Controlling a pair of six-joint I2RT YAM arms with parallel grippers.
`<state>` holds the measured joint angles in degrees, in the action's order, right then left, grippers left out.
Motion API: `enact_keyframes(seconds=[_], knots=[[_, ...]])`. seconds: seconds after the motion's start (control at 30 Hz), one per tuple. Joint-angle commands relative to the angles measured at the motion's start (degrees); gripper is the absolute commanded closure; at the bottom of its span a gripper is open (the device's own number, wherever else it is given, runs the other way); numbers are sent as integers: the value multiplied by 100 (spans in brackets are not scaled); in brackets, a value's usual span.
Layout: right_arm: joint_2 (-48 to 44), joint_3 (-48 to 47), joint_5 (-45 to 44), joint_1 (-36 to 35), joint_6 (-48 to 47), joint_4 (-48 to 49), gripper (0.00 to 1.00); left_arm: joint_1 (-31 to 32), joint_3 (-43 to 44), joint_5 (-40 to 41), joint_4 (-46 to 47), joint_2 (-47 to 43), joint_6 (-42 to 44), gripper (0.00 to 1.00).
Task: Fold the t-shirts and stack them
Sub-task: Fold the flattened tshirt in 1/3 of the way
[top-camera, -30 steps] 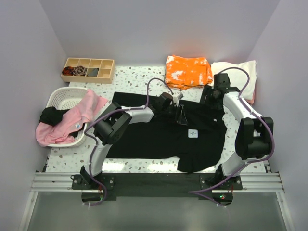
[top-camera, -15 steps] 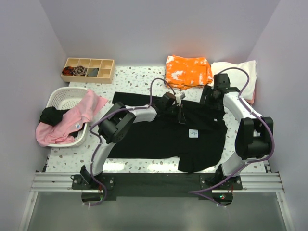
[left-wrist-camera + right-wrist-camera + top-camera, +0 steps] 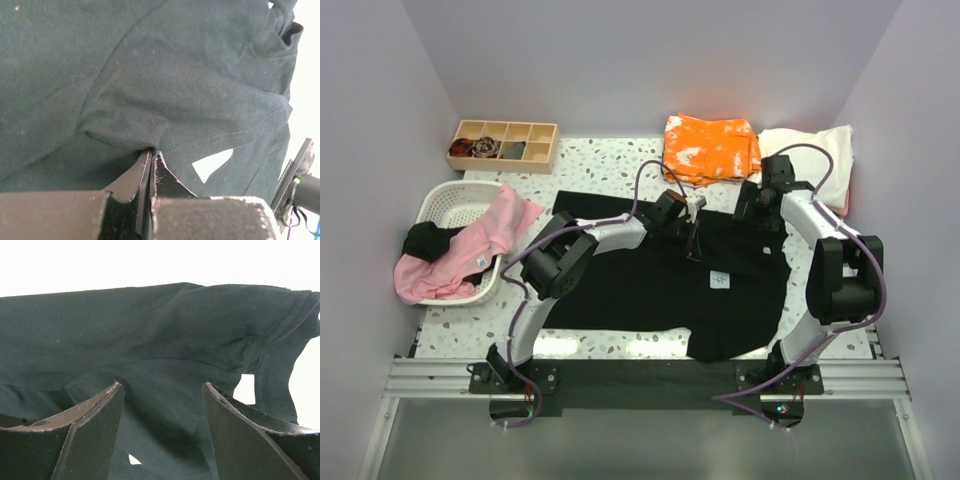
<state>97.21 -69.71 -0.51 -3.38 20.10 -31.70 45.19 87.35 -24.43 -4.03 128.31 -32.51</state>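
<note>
A large black t-shirt (image 3: 640,280) lies spread across the table, its small white label (image 3: 720,279) facing up. My left gripper (image 3: 694,238) is down on its upper middle. In the left wrist view this gripper (image 3: 151,151) is shut on a pinched fold of the black cloth (image 3: 190,95). My right gripper (image 3: 752,207) hovers over the shirt's far right part. Its fingers (image 3: 95,415) stand open in the right wrist view, with black cloth (image 3: 165,340) beyond them and nothing gripped. Folded orange (image 3: 710,148) and cream (image 3: 815,145) t-shirts lie at the back right. A pink t-shirt (image 3: 470,245) hangs over the basket.
A white slotted basket (image 3: 445,205) stands at the left edge with dark cloth inside. At the back left is a wooden compartment tray (image 3: 505,143). The purple walls close in on both sides and behind.
My left gripper has shut on a fold of the black t-shirt. The right arm has lowered slightly over the shirt's far right part.
</note>
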Motion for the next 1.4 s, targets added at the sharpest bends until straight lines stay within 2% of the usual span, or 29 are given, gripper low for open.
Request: enact_keyframes(seconds=[0.0,0.3,0.6,1.1,1.27,1.37], knots=[[-27,-25,-177,-23,-41,24,32,43,-25,-53,-879,-307,447,100],[377,-113,-309,-23,-6,-38,32,25,-429,78,-1591,-517,887,100],[940,-376,-713,-14,82,-38,34,25,-614,131,-1531,-526,975,100],[2407,-1712,-1381,-5,3,146,32,-151,-412,166,-1451,-184,1018,100],[2496,-2037,-1662,21,-216,234,30,-265,-614,219,-1303,-254,1019,100],[2487,-2362,-1488,92,-436,173,29,-291,-632,254,-1136,-333,940,100]])
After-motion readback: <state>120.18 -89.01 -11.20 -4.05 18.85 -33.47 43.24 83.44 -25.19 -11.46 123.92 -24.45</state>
